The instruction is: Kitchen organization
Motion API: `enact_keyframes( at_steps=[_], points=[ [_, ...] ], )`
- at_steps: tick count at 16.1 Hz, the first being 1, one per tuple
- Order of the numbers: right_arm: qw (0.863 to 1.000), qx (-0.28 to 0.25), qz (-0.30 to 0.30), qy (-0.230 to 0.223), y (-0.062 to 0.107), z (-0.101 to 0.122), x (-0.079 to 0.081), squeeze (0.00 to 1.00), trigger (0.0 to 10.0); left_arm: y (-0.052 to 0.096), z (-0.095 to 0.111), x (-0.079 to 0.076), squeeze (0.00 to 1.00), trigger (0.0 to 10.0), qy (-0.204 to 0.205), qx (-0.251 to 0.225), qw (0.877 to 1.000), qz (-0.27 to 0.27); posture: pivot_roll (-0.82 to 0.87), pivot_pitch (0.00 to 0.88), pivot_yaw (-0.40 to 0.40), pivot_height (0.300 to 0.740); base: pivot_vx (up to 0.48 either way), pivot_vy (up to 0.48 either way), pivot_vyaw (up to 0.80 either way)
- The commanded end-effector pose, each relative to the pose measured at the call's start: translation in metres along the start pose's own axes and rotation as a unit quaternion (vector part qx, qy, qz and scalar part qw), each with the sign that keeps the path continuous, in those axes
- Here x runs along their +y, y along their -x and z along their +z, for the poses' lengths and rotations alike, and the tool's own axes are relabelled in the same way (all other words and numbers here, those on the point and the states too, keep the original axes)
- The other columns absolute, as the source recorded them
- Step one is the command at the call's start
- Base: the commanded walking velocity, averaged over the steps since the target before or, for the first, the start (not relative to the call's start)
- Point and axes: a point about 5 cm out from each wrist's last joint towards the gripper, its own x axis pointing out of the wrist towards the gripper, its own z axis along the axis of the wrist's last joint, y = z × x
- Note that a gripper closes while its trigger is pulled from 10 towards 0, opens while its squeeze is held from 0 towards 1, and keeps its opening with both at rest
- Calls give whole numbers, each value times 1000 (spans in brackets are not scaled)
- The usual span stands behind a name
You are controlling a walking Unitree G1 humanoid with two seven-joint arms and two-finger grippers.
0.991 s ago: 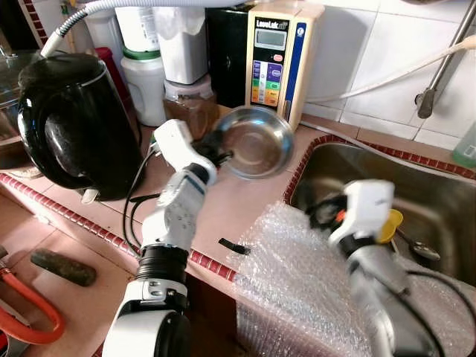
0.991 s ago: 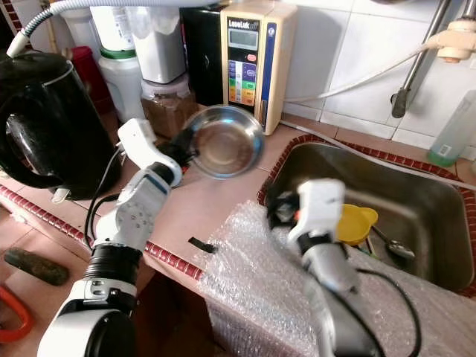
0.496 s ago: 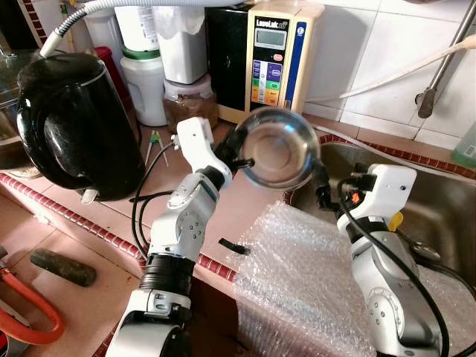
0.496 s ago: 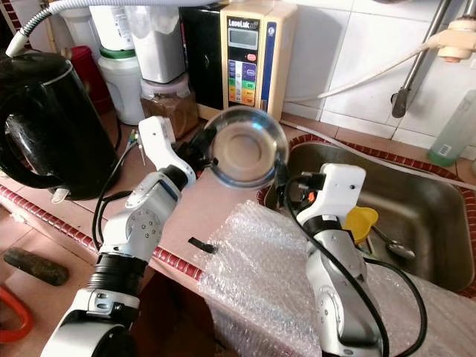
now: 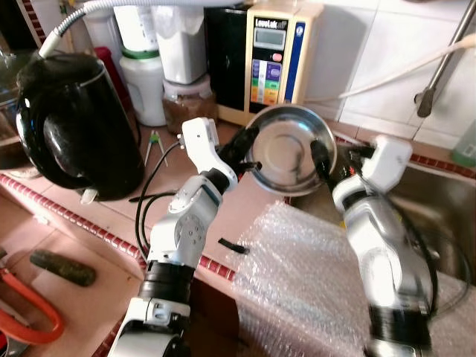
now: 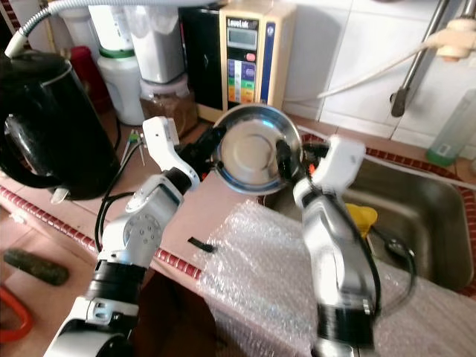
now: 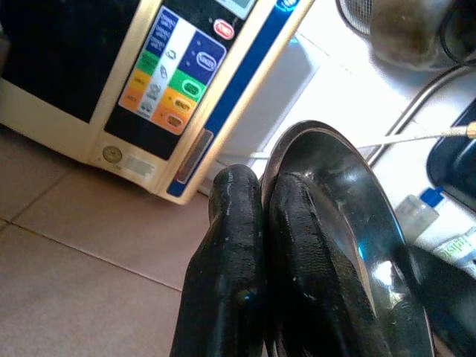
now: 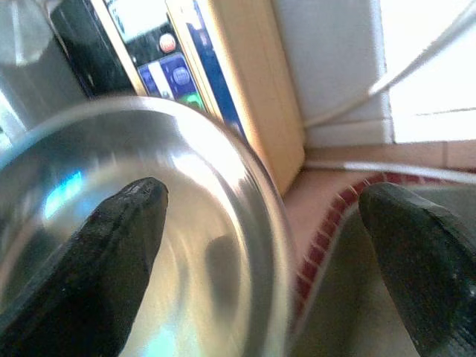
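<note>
Steel bowl [image 5: 291, 150] is held tilted in the air above the counter's edge [image 5: 245, 204] beside the sink [image 6: 424, 201], its rim clamped by the left gripper [image 5: 250, 153]; the right gripper [image 8: 260, 245] is spread wide around the opposite rim, one finger [image 8: 111, 245] seen inside the bowl

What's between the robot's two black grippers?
The round shiny steel bowl, seen in both eye views: left gripper pinches its rim, right gripper reaches its other side.
</note>
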Motion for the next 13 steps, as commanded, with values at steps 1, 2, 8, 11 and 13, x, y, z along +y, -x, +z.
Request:
enact_keyframes(
  at_steps=[1,2,8,11,13],
  points=[
    [1000,15,-3,-12,-3,-3,0,0,0,-2,-8,-17,0,0,31,-4,999,-22,37,0,24,740,0,0,0],
    [999,31,3,-21,-7,-7,7,0,0,-2,-7,-18,0,0,32,-6,999,-26,40,0,21,740,0,0,0],
    [993,99,-14,-55,-3,-30,5,0,0,1,-10,-17,0,0,33,-2,999,-29,32,0,19,740,0,0,0],
    [992,107,-23,-58,-2,-30,1,0,0,1,-11,-18,0,0,33,-2,999,-30,30,0,16,740,0,0,0],
    [992,113,-32,-52,-1,-29,-5,0,0,2,-12,-17,0,0,33,-2,999,-28,29,0,12,740,0,0,0]
  ],
)
